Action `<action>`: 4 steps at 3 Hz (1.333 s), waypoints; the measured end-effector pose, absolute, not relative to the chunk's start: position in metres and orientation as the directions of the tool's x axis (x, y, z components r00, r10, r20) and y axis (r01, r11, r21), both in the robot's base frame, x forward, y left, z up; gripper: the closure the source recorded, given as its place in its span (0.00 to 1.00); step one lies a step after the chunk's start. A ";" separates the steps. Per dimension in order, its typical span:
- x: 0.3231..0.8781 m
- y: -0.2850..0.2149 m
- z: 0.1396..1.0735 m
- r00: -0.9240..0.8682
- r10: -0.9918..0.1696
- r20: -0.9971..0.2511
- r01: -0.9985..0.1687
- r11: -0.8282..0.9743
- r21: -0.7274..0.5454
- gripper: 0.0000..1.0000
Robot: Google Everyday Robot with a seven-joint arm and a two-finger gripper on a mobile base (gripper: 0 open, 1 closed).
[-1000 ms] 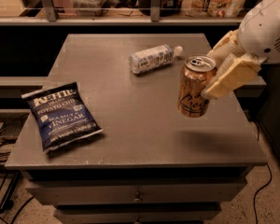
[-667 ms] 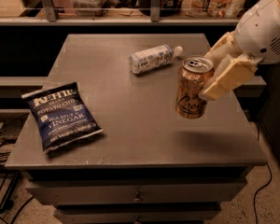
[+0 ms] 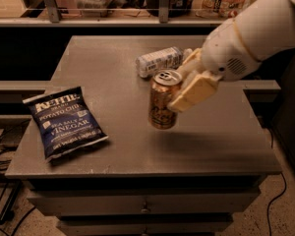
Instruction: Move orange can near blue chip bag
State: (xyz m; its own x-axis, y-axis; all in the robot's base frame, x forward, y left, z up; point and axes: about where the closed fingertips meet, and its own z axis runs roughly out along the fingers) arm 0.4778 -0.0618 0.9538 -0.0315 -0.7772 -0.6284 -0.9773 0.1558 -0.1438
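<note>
Clamping the cylindrical orange can (image 3: 163,102) over the table (image 3: 103,63), pincer (image 3: 181,88); crinkly blue chip bag (image 3: 64,122) apart.

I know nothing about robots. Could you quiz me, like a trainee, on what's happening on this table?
1. True or false: the tool, a little right of the middle of the table, is shut on the orange can.
2. What lies behind the can? A a mug; B a plastic bottle on its side; C an apple.
3. Fill in: in the picture, the blue chip bag lies flat to the can's ____.
Key: 1 true; 2 B; 3 left.
</note>
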 end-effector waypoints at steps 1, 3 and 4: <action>0.497 -0.004 0.926 0.005 -0.760 -0.650 -0.974 0.142 -0.174 0.98; 0.515 0.057 0.889 0.029 -0.761 -0.649 -0.976 0.120 -0.184 0.53; 0.514 0.059 0.891 0.033 -0.761 -0.648 -0.975 0.117 -0.187 0.29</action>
